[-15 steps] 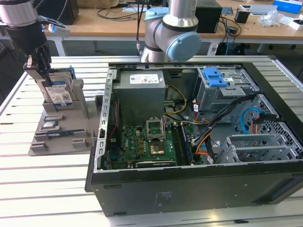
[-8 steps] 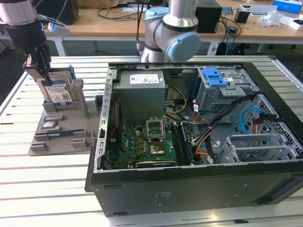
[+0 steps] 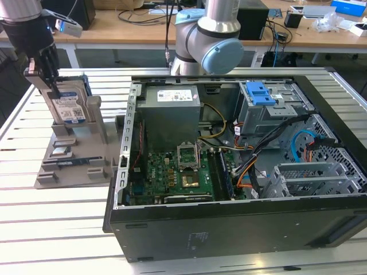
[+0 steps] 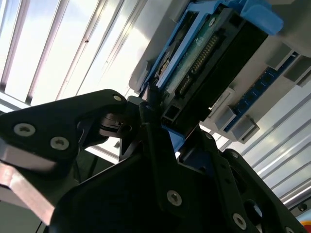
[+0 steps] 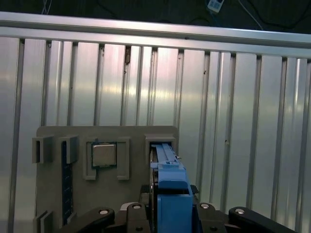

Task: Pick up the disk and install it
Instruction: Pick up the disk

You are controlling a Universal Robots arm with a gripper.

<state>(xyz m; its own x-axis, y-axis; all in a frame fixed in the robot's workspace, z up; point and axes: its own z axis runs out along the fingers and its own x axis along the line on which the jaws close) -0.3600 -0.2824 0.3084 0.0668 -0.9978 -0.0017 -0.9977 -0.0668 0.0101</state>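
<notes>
Slatted metal table under everything. We see the disk standing upright on edge in a slot of the grey holder, at the exterior view's left. Gripper pinches its top edge, and in the second wrist view the fingers press against the blue rail. Open computer case sits just beside the holder.

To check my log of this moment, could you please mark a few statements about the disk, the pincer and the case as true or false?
1. The disk stands upright in the grey stand. True.
2. The disk sits inside the case. False: it is in the stand, at the exterior view's left of the case.
3. The pincer is at the disk's top edge. True.
4. The case is closed. False: it lies open, motherboard showing.
</notes>
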